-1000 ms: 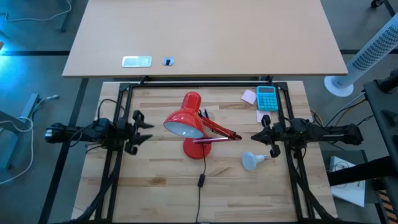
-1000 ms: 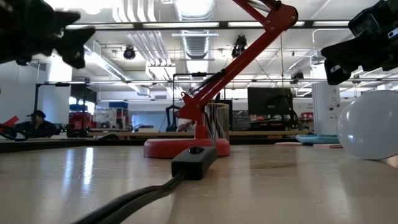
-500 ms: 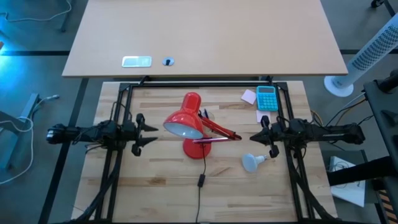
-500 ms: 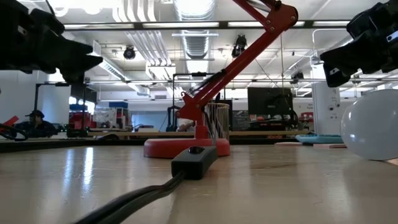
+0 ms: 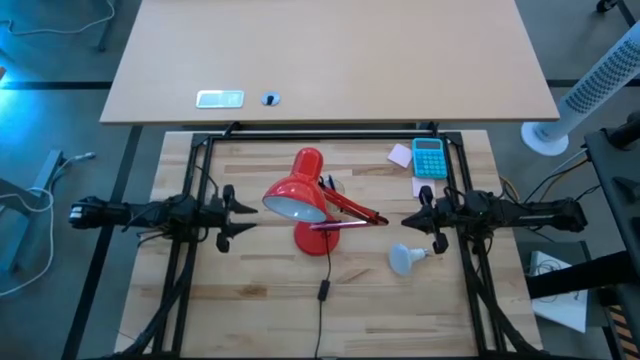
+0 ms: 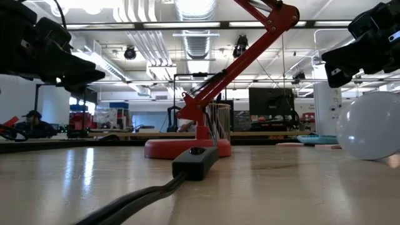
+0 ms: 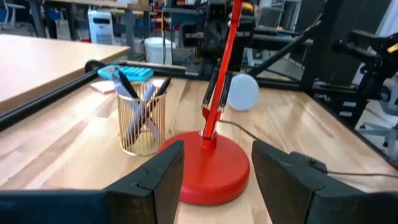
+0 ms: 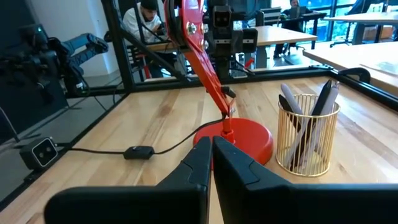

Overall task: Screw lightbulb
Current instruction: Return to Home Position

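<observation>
My wooden table (image 5: 250, 290) carries everything. At its middle stands the red desk lamp (image 5: 298, 197), with its cone shade on my left side of the round base. My left gripper (image 5: 243, 217) hovers over the table's left part, level with the shade and apart from it. Its fingers are spread with a clear gap and nothing between them. My right gripper (image 5: 408, 221) hovers opposite, right of the lamp, its fingers pressed together on nothing (my wrist camera shows the two tips meeting). A gold wire pen holder (image 7: 142, 127) stands just beside the lamp base. A teal calculator (image 5: 429, 157) lies at the far right. The lightbulb (image 5: 403, 259) lies on its side on the wood, near my right gripper and apart from the lamp. The cord's black switch (image 5: 324, 291) lies in front of the base.
</observation>
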You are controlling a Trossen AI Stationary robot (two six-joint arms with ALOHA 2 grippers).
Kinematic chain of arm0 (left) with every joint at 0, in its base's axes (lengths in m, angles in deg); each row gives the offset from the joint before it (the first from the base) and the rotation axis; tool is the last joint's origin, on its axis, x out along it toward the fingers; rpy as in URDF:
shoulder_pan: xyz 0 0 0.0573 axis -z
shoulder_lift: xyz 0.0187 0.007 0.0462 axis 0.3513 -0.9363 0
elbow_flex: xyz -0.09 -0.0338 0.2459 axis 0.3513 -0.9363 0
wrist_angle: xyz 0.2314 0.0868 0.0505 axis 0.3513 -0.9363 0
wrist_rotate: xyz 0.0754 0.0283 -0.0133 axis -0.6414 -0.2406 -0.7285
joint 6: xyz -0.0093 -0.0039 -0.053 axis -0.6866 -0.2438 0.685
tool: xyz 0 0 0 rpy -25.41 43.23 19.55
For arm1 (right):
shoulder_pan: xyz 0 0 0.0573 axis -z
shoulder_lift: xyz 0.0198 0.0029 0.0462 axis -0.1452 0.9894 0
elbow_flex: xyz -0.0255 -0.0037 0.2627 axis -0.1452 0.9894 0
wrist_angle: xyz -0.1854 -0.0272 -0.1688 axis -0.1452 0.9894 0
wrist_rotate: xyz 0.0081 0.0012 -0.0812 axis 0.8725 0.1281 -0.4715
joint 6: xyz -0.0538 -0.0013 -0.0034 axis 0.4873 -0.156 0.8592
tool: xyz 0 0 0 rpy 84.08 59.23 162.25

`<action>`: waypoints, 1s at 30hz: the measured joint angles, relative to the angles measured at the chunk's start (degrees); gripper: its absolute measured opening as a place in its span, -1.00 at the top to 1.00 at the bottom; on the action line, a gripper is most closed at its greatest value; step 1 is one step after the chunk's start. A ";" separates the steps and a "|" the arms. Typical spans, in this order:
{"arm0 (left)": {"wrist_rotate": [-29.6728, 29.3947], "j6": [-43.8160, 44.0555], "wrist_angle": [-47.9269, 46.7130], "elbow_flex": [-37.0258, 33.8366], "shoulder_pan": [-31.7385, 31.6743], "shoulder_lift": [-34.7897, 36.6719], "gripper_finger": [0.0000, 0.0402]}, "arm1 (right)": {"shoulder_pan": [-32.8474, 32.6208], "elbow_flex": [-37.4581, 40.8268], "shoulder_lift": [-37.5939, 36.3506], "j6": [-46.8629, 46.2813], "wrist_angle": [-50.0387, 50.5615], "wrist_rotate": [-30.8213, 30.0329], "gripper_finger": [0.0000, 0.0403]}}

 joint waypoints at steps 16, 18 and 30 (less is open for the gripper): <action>0.04 0.02 0.00 -0.02 0.00 -8.11 0.10 | 0.00 0.02 0.02 -0.02 -0.02 0.02 0.96; 0.04 0.02 0.09 -0.02 0.00 -9.03 0.10 | 0.00 0.02 0.02 0.01 -0.02 0.01 0.96; 0.06 0.02 0.04 -0.02 0.00 -13.54 0.10 | 0.01 0.02 0.02 -0.02 -0.02 0.00 0.96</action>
